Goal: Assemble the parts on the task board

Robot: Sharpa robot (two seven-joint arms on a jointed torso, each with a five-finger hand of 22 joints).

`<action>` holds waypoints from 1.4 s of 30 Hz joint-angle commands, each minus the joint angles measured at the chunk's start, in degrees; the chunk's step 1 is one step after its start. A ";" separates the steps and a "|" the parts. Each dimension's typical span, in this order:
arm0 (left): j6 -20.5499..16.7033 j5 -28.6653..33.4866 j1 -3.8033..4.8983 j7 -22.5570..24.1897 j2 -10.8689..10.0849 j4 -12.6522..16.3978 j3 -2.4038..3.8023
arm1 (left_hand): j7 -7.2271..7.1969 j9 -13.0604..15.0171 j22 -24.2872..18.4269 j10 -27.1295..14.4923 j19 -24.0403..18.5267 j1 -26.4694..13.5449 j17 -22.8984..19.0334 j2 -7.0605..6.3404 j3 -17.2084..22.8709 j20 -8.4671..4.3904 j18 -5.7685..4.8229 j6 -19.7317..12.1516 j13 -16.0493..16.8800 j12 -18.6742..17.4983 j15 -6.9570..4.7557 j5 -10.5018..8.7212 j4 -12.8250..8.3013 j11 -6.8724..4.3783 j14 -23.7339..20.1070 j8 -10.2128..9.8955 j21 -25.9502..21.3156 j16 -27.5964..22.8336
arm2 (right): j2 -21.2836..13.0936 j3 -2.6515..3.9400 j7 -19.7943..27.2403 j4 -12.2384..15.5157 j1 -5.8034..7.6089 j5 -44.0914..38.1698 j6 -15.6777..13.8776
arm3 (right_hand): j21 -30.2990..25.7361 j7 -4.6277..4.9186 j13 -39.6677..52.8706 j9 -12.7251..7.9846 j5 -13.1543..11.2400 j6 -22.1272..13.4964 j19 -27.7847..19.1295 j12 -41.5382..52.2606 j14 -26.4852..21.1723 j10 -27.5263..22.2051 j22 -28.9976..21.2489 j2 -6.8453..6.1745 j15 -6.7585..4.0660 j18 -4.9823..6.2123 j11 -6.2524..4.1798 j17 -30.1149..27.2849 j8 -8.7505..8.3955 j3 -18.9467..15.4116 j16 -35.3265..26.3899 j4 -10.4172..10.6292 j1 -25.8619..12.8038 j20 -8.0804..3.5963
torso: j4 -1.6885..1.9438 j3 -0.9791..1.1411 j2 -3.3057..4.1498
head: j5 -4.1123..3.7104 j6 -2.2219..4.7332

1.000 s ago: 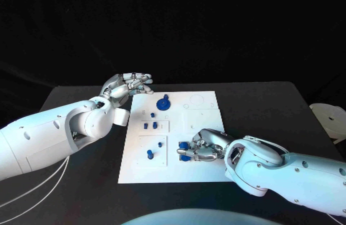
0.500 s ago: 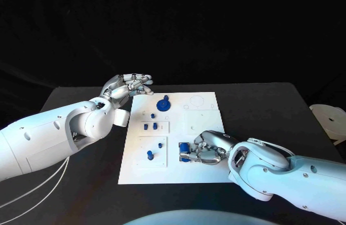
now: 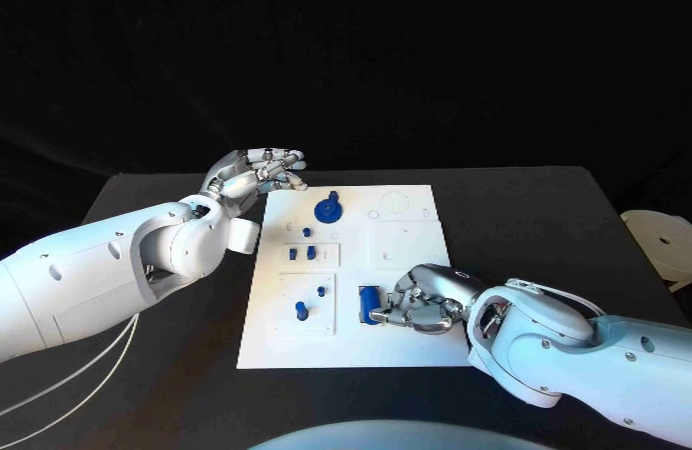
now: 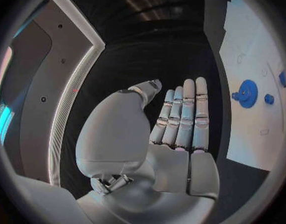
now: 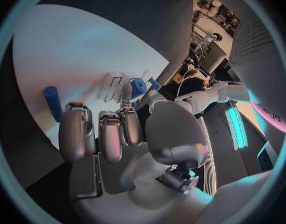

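Note:
The white task board (image 3: 411, 345) lies mid-table. My right hand (image 3: 421, 305) rests low over its near right part, fingers half curled and holding nothing. A short blue cylinder (image 3: 371, 298) sits on the board just beside the fingertips; in the right wrist view the cylinder (image 5: 52, 102) lies a little apart from the fingers (image 5: 74, 129). My left hand (image 3: 260, 170) hovers off the board's far left corner, and its fingers (image 4: 183, 114) are stretched out and hold nothing. A round blue part (image 3: 327, 209) and several small blue pegs (image 3: 299, 253) stand on the board's left half.
The black table (image 3: 548, 220) extends to both sides of the board. A white round object (image 3: 663, 238) sits at the table's right edge. From the left wrist the round blue part (image 4: 247, 93) appears on the board (image 4: 254, 45).
My right hand has drawn back slightly to the right, and its fingers have come off the blue cylinder, which stays on the board. The left hand has not moved.

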 commanded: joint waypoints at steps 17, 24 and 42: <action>0.83 -0.26 0.02 -0.02 -0.01 0.25 0.03 | 0.13 -0.08 -0.05 -0.49 0.15 0.02 -0.06 0.55 0.27 0.21 0.62 -0.48 0.07 0.23 -0.08 0.09 -0.31 0.03 -0.43 0.15 -0.40 0.24 | 1.31 -0.01 0.33 -2.51 -0.01 -0.81 1.77 | 0.31 -0.01 6.43 0.05 -0.17 -0.30 2.06 0.16 5.31 1.47 11.66 0.93 -0.33 -0.97 -0.20 12.28 -0.69 0.01 0.22 0.05 4.81 -0.33 | 0.00 0.04 0.02 | 0.10 -0.17; 0.86 -0.27 0.02 -0.05 0.04 0.26 0.03 | 0.13 -0.08 -0.05 -0.49 0.15 0.02 -0.06 0.55 0.27 0.21 0.62 -0.48 0.07 0.23 -0.08 0.09 -0.31 0.03 -0.43 0.15 -0.40 0.24 | 2.46 -0.01 0.10 -3.54 -0.03 -1.22 2.18 | 0.12 0.00 6.48 0.04 -3.39 -0.29 2.03 0.01 5.28 1.44 11.65 0.59 -0.35 -0.95 -0.21 12.15 -1.04 -0.16 0.16 -0.27 8.69 -0.36 | 0.01 0.04 0.01 | 0.09 -0.35; 0.83 -0.29 0.02 -0.15 -0.06 0.26 0.03 | 0.12 -0.08 -0.04 -0.52 0.20 0.29 -0.08 0.53 0.40 0.17 0.63 -0.50 0.07 0.27 -0.11 0.11 -0.55 0.02 -0.45 0.21 -0.39 0.25 | 2.81 -0.02 0.81 -4.01 -0.05 -1.54 3.31 | -0.36 0.14 6.54 -0.10 -6.45 -0.40 1.92 -0.16 5.23 1.39 11.56 -1.06 -0.28 -0.88 -0.10 11.93 -1.64 -0.29 0.08 -0.74 12.82 -0.31 | -0.02 0.01 0.01 | 0.06 -0.63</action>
